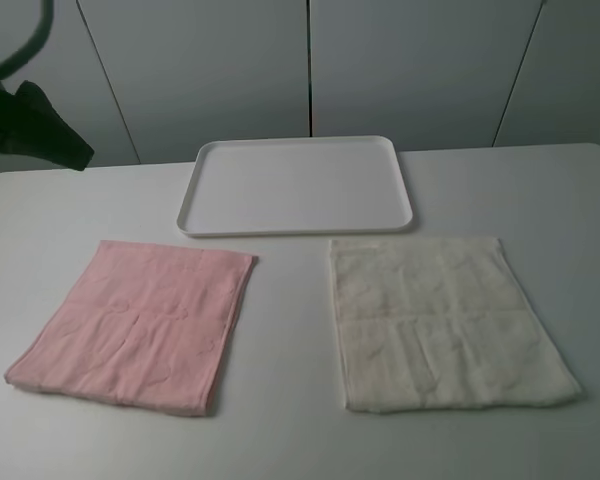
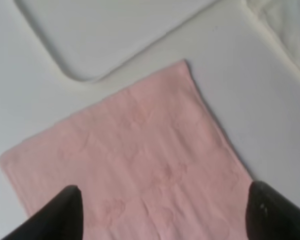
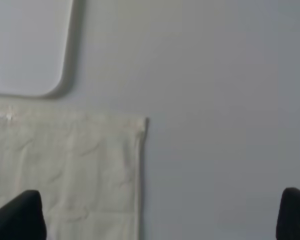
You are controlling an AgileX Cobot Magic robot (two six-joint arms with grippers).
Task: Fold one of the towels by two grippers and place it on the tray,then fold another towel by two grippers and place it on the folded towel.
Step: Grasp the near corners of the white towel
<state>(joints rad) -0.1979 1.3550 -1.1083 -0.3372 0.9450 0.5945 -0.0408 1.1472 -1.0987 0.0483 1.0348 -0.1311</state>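
Note:
The cream-white towel (image 1: 440,320) lies flat on the table at the right, and the pink towel (image 1: 140,325) lies flat at the left. Behind them sits the white tray (image 1: 296,186), with nothing on it. My left gripper (image 2: 165,197) hovers open above the pink towel (image 2: 140,150), its dark fingertips (image 2: 70,205) spread wide. My right gripper (image 3: 160,202) is open too, above the outer edge of the cream-white towel (image 3: 65,170) and the bare table beside it. Only the left gripper's fingers show in the exterior high view.
A dark part of the left arm with a cable (image 1: 30,125) hangs at the far left, off the table. A tray corner (image 2: 105,30) shows beyond the pink towel, another tray corner (image 3: 25,45) beyond the cream one. White cabinet doors (image 1: 310,60) stand behind the table.

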